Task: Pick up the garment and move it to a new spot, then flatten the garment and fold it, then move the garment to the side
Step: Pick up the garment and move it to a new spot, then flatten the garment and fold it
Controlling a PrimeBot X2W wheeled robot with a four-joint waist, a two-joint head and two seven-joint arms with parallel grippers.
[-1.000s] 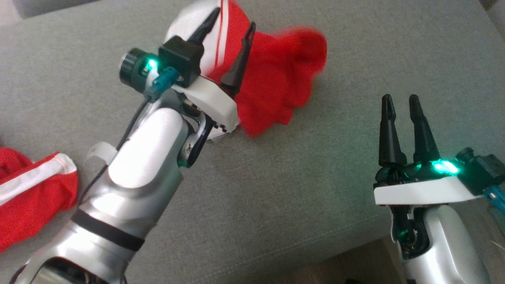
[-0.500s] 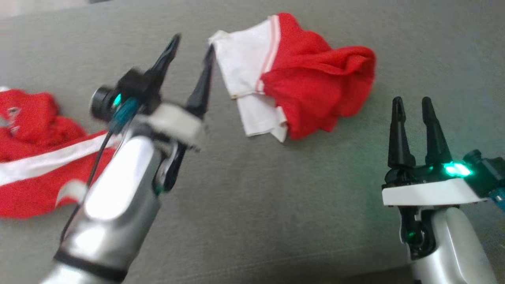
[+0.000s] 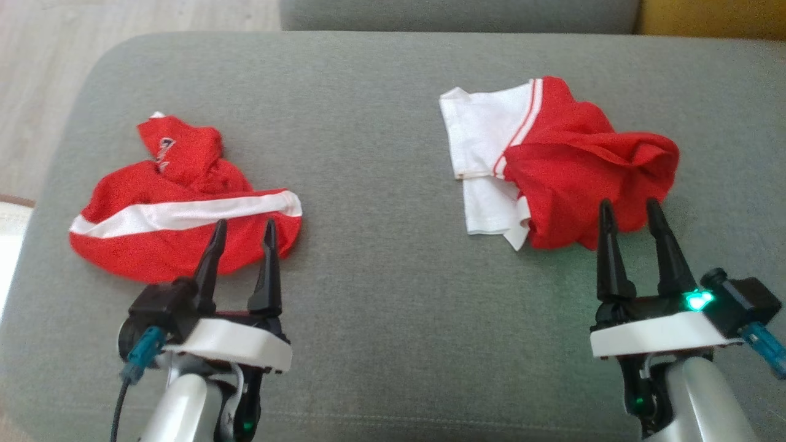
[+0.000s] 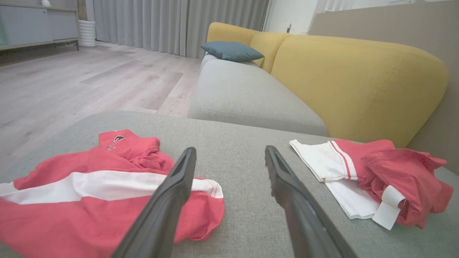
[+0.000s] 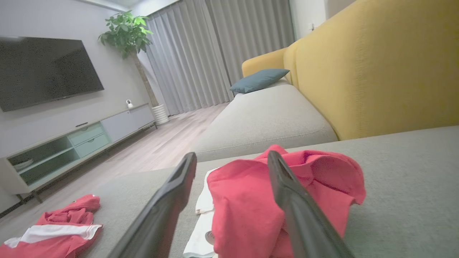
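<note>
A crumpled red garment (image 3: 583, 166) with a white panel lies loose on the grey cushion (image 3: 381, 153), right of centre. It also appears in the left wrist view (image 4: 401, 172) and the right wrist view (image 5: 251, 200). My right gripper (image 3: 629, 207) stands open just in front of its near edge, nothing between the fingers; in its own view the right gripper (image 5: 231, 155) points at the red cloth. My left gripper (image 3: 244, 226) is open and empty at the lower left, far from that garment, and the left gripper (image 4: 230, 150) points at bare cushion.
A second red garment (image 3: 153, 245) with a white stripe lies at the left, just beyond my left fingertips, seen too from the left wrist (image 4: 71, 215). The cushion's rounded left edge drops to wooden floor (image 3: 37, 92). A yellow sofa back (image 4: 358, 82) rises behind.
The head camera has shifted. My left gripper, which stood over the garment, has drawn back to the lower left, open and empty. The garment now lies still on the cushion.
</note>
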